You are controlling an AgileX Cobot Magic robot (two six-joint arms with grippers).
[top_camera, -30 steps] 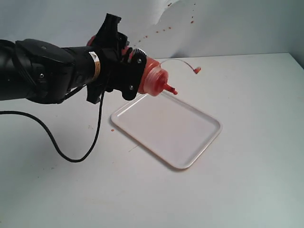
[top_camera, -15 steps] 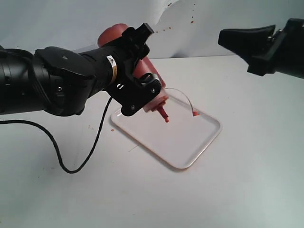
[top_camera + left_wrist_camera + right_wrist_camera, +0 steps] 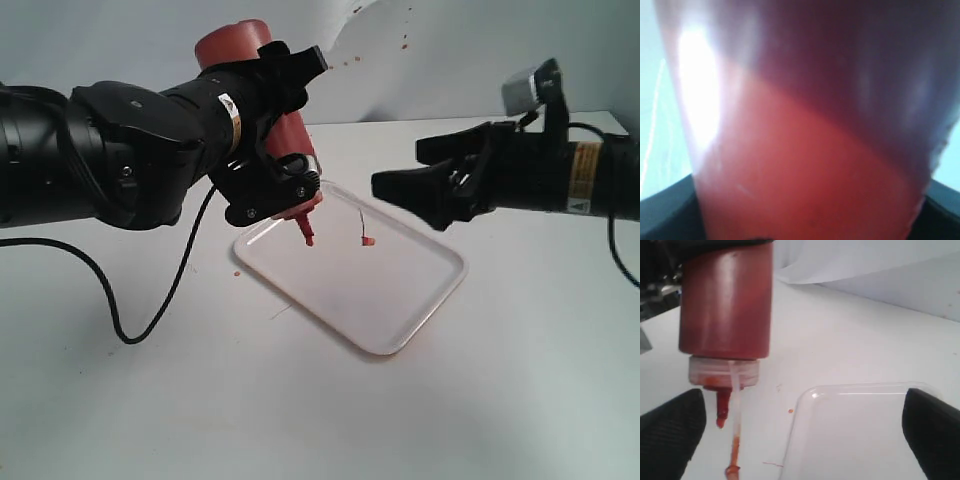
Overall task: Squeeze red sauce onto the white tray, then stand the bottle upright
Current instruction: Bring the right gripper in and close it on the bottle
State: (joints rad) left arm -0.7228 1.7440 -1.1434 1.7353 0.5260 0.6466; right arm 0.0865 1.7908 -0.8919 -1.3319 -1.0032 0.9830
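My left gripper (image 3: 278, 135) is shut on the bottle (image 3: 240, 50), which it holds upside down. The red nozzle (image 3: 307, 235) points down over the far left end of the white tray (image 3: 440, 290). The tethered tip cap (image 3: 366, 240) dangles beside the nozzle. In the left wrist view the bottle (image 3: 805, 150) fills the frame, with dark red sauce inside. My right gripper (image 3: 398, 168) is open, just right of the bottle and not touching it. Its wrist view shows the bottle (image 3: 727, 305), the nozzle (image 3: 721, 410) and the tray (image 3: 805, 395). I see no drops on the tray.
A small red drop (image 3: 236, 272) lies on the table by the tray's left corner. A black cable (image 3: 150, 320) loops over the table at the left. The white backdrop (image 3: 450, 50) behind carries faint red specks (image 3: 345, 62).
The left gripper has turned the bottle from lying sideways to nozzle down and raised it a little over the tray. The right arm has come in from the right, lower and closer to the bottle.
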